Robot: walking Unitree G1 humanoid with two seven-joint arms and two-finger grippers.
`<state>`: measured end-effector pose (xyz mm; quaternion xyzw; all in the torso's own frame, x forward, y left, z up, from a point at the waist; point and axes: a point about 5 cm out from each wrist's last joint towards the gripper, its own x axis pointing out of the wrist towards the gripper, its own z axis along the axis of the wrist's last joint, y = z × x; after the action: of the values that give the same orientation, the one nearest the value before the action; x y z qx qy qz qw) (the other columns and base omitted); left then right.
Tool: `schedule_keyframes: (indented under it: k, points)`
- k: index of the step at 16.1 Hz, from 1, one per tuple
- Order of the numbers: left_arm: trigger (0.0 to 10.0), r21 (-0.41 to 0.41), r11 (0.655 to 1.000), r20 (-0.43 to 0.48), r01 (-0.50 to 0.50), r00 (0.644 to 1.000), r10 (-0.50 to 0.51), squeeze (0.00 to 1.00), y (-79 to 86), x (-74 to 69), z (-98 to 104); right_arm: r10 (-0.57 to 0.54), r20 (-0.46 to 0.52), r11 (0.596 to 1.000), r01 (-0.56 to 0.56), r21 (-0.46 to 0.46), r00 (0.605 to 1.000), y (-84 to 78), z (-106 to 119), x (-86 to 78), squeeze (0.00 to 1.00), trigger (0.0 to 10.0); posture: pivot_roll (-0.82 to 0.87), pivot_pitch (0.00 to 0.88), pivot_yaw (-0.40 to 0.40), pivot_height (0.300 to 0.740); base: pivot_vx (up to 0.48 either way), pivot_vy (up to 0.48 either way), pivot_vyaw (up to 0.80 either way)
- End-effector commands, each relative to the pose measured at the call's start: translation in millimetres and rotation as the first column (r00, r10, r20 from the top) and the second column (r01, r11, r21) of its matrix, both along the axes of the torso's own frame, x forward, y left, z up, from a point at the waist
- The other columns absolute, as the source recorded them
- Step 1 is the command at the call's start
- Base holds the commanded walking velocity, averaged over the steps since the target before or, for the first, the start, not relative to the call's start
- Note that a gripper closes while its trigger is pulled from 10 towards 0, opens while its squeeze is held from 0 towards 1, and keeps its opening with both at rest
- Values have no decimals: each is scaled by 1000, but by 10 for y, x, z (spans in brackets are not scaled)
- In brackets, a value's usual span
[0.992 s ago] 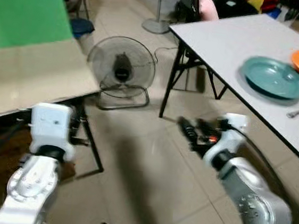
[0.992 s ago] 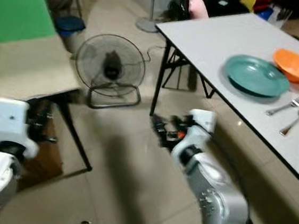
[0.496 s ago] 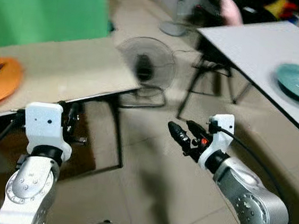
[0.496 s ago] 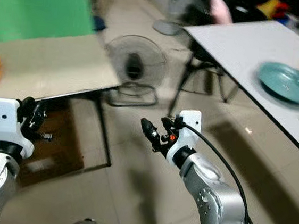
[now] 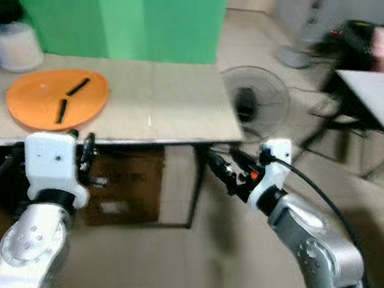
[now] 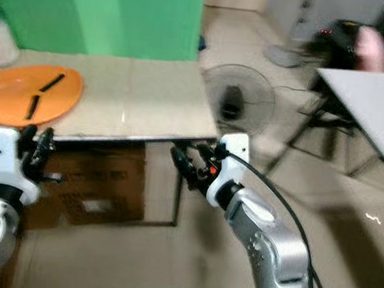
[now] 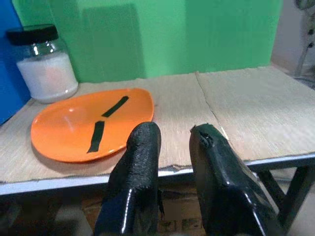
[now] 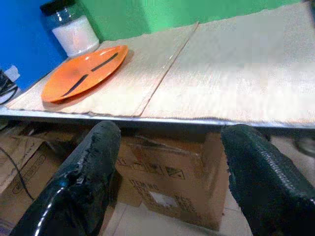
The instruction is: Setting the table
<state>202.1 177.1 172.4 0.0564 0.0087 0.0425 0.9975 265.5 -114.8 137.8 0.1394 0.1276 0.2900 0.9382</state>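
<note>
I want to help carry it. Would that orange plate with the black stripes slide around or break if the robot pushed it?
The shallow orange plate looks like smooth plastic, so probably light and unlikely to shatter. The cardboard sheet beneath might grip it somewhat.

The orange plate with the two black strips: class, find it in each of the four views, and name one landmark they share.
Left eye view: orange plate, far left on the cardboard-covered table.
Right eye view: far left.
Left wrist view: beyond the fingertips.
Right wrist view: beside the jar.
Shared landmark: the green backdrop.

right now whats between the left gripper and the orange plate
Nothing but bare beige cardboard. In the left wrist view the left gripper sits at the table edge with the orange plate just beyond its fingertips.
</note>
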Motion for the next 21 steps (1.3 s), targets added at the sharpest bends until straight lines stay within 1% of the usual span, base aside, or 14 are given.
schedule_keyframes:
  k: [1, 5, 6, 8, 10, 13, 14, 15, 16, 17, 18, 19, 20, 21]
  points:
    - [10000, 28, 999, 11, -16, 1000, 16, 0, 45, -14, 35, 3, 21, 1000, -4, 19, 1000, 28, 46, 22, 0, 10000, 21, 74, 7, 740, 394, 0, 800]
    - [10000, 27, 999, 19, -18, 1000, 18, 0, 83, 5, 62, 50, 40, 998, -51, 24, 998, 85, 80, 7, 0, 10000, 18, 71, 10, 740, 392, 0, 800]
    - [10000, 22, 1000, 16, -16, 1000, 16, 0, 76, 3, 53, 71, 50, 997, -72, 21, 996, 108, 92, 2, 0, 10000, 16, 69, 10, 740, 390, 0, 0]
    - [10000, 17, 1000, 5, -11, 1000, 11, 0, 44, -15, 23, 98, 44, 994, -100, 33, 994, 128, 89, 2, 0, 10000, 17, 69, 4, 740, 382, 0, 0]
    - [10000, 10, 1000, -5, -6, 1000, 6, 0, 14, -37, -3, 140, 37, 990, -141, 24, 989, 135, 85, 2, 0, 10000, 18, 67, -5, 740, 369, 0, 0]
    - [10000, 9, 1000, -22, -4, 1000, 4, 0, 3, -46, -32, 164, 33, 986, -165, 29, 986, 127, 118, 62, 0, 10000, 22, 64, -14, 740, 292, 0, 0]
    - [10000, 12, 1000, -28, 5, 1000, -4, 0, -2, -46, -39, 172, 33, 985, -172, 18, 985, 132, 127, 81, 0, 10000, 21, 64, -14, 740, 0, 0, 0]
    - [10000, -3, 999, -21, 54, 998, -54, 0, -40, -45, -37, 151, 6, 988, -151, -21, 988, 143, 104, 142, 0, 10000, 16, 61, -18, 740, 0, 0, 0]
    - [10000, 15, 995, -33, 100, 994, -100, 0, -69, -50, -50, 99, -41, 994, -100, -34, 994, 152, 69, 217, 1000, 10000, 16, 61, -21, 740, 0, 0, 0]
    - [10000, 28, 993, -41, 112, 993, -111, 0, -75, -51, -57, 84, -55, 996, -85, -31, 995, 157, 62, 240, 1000, 10000, 16, 61, -23, 740, 0, 0, 0]
    - [10000, 32, 991, -44, 130, 991, -128, 0, -77, -49, -63, 94, -61, 996, -94, 9, 994, 209, 103, 273, 1000, 10000, 14, 59, -30, 740, 0, 0, 0]
    - [10000, 53, 984, -60, 171, 984, -168, 0, -69, -50, -72, 88, -77, 995, -85, 50, 993, 264, 158, 338, 1000, 10000, 14, 57, -35, 740, 0, 0, 0]
    - [10000, 74, 980, -72, 185, 981, -180, 0, -62, -45, -82, 84, -88, 995, -79, 58, 993, 275, 167, 367, 1000, 10000, 15, 56, -38, 740, 0, 0, 0]
    - [10000, 93, 974, -80, 206, 977, -199, 0, -50, -29, -87, 45, -167, 996, -31, 81, 985, 291, 130, 432, 1000, 10000, 15, 56, -39, 740, 0, 0, 0]
